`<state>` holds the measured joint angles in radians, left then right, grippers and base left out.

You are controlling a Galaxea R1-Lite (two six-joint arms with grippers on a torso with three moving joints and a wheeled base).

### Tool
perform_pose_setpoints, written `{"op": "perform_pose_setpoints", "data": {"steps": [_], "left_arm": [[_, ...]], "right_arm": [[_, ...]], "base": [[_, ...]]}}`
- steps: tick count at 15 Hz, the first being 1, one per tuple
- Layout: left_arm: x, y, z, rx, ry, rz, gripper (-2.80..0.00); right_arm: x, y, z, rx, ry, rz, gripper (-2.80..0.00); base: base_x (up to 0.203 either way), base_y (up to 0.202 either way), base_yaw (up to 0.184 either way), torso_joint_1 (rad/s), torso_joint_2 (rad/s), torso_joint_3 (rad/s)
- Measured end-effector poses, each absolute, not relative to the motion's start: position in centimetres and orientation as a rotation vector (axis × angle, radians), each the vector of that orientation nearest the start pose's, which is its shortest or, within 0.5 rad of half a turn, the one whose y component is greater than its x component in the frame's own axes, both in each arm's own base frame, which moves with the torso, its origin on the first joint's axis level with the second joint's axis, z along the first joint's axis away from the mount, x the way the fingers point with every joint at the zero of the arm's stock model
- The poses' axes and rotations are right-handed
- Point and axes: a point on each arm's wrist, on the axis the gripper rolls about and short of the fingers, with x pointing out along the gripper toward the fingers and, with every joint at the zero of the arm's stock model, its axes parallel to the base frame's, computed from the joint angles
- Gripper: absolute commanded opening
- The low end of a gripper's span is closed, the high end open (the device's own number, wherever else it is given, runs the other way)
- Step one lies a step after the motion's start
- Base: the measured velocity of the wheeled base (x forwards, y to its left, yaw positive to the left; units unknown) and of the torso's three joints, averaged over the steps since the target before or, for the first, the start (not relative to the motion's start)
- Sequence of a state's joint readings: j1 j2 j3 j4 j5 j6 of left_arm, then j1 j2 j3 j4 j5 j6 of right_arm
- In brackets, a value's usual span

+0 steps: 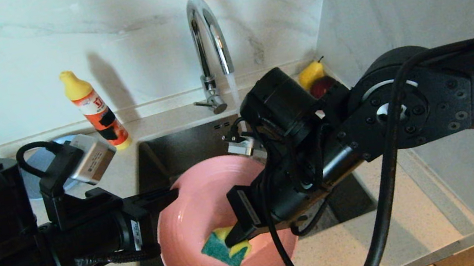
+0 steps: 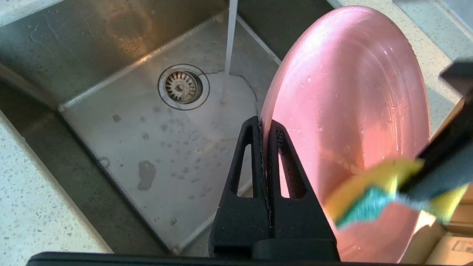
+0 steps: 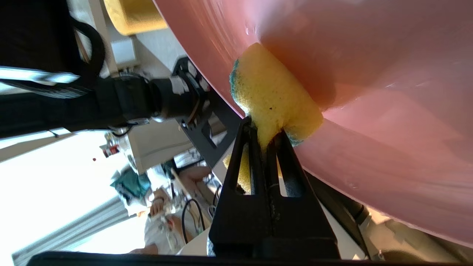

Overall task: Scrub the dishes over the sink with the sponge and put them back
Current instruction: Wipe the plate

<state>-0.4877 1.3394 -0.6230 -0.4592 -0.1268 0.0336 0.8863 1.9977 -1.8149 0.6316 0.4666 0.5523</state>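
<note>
A round pink plate (image 1: 196, 206) is held tilted over the steel sink (image 1: 182, 146), its hollow face turned toward me. My left gripper (image 1: 170, 195) is shut on the plate's left rim; in the left wrist view its fingers (image 2: 255, 147) pinch the pink plate (image 2: 351, 103) edge. My right gripper (image 1: 235, 240) is shut on the yellow and green sponge (image 1: 224, 248) and presses it against the plate's inner face. In the right wrist view the sponge (image 3: 271, 94) is squeezed between the jaws, flat against the pink plate (image 3: 388, 81). A light-blue plate (image 1: 39, 159) lies on the counter behind my left arm.
Water runs from the curved chrome tap (image 1: 207, 37) onto the sink floor beside the drain strainer (image 2: 183, 87). An orange soap bottle with a yellow cap (image 1: 95, 109) stands left of the tap. A yellow pear (image 1: 311, 73) and a dark red fruit sit in the back right corner.
</note>
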Motion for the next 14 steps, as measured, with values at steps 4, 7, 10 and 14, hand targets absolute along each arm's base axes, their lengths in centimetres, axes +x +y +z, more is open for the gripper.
{"op": "perform_pose_setpoints", "data": {"steps": [4, 7, 10, 14], "left_arm": [[18.5, -10.1, 20.7, 0.081, 0.250, -0.617, -2.80], [18.4, -10.1, 20.5, 0.084, 0.259, -0.617, -2.80], [18.3, -10.2, 20.3, 0.089, 0.262, -0.625, -2.80], [18.2, -10.3, 20.2, 0.090, 0.268, -0.631, -2.80]], "right_arm": [[23.6, 28.9, 25.4, 0.283, 1.134, 0.985, -2.80], [23.9, 28.3, 26.2, 0.298, 1.105, 0.982, -2.80], [24.1, 28.4, 27.3, 0.311, 1.064, 1.001, -2.80], [24.0, 29.6, 27.0, 0.301, 1.062, 1.026, -2.80]], "base": [[0.000, 0.000, 0.000, 0.000, 0.00, 0.000], [0.000, 0.000, 0.000, 0.000, 0.00, 0.000], [0.000, 0.000, 0.000, 0.000, 0.00, 0.000], [0.000, 0.000, 0.000, 0.000, 0.00, 0.000]]}}
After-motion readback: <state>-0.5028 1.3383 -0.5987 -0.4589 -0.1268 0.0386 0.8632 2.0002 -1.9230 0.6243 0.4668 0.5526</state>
